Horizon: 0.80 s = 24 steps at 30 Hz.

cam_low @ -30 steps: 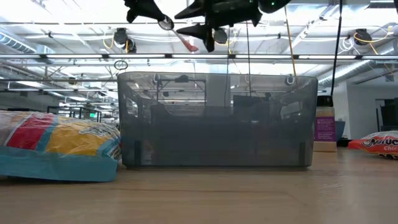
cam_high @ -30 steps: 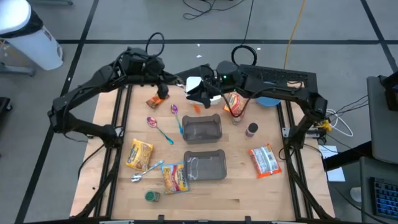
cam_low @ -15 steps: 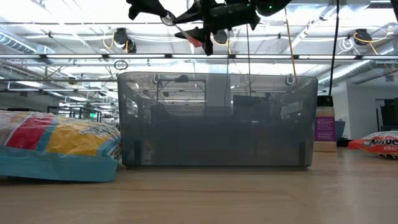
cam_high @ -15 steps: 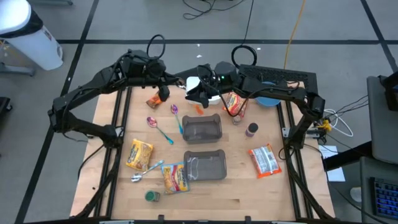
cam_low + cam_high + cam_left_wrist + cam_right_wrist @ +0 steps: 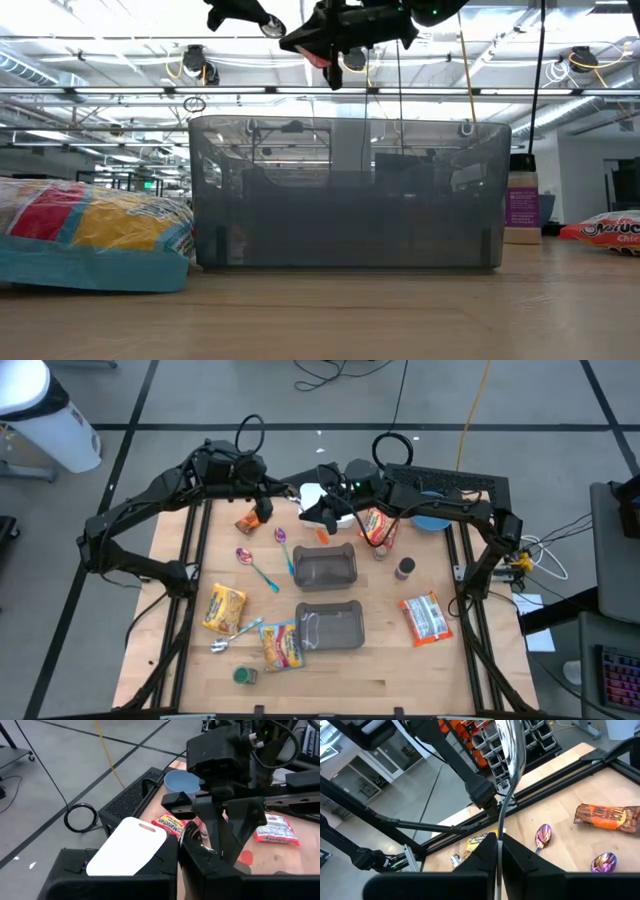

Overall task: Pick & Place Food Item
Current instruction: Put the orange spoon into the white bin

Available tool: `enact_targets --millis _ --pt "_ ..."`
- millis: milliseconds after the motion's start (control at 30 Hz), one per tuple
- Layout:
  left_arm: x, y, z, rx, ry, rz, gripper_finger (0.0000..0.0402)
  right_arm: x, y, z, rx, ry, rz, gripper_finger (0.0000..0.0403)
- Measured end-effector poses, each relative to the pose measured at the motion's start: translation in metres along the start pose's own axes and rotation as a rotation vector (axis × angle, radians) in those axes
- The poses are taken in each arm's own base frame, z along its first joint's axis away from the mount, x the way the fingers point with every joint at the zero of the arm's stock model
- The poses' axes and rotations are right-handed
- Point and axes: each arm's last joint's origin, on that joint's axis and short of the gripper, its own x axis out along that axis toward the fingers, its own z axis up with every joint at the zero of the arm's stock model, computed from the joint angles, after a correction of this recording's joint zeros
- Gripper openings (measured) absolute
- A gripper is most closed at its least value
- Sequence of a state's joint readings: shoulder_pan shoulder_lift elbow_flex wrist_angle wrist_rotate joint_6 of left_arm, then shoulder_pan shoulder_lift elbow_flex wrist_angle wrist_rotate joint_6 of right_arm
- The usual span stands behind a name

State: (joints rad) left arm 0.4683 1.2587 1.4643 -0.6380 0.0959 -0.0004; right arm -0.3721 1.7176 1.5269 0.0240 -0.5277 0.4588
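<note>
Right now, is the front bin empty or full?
Empty: the bin has a clear wall, and the high view shows nothing inside.

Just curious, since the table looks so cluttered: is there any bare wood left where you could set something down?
Yes: the near edge below the lower grey plastic tub, and between that tub and the red-and-white snack packet. The far end, around the white cutting board, is crowded.

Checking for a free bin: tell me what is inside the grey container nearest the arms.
Nothing shows inside the grey container: from above, only its bare floor. No arm covers it, though its dark tint could mask something small.
</note>
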Motion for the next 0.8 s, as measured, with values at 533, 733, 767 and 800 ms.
enact_targets --millis 533,733,767,800 --pt "0.0 0.001 0.003 0.026 -0.031 0.018 0.0063 0.0 0.0 -0.001 -0.021 0.007 -0.003 0.0001" --pt "-0.001 0.003 0.009 0.033 -0.093 0.031 0.013 0.0 0.0 -0.001 -0.023 0.005 -0.002 0.0001" --pt "-0.001 0.005 0.01 0.031 -0.103 0.038 0.0143 0.0 0.0 -0.001 -0.023 0.006 -0.001 0.0001" --pt "-0.001 0.006 0.011 0.03 -0.113 0.046 0.0155 0.0 0.0 -0.001 -0.023 0.007 -0.001 0.0001"
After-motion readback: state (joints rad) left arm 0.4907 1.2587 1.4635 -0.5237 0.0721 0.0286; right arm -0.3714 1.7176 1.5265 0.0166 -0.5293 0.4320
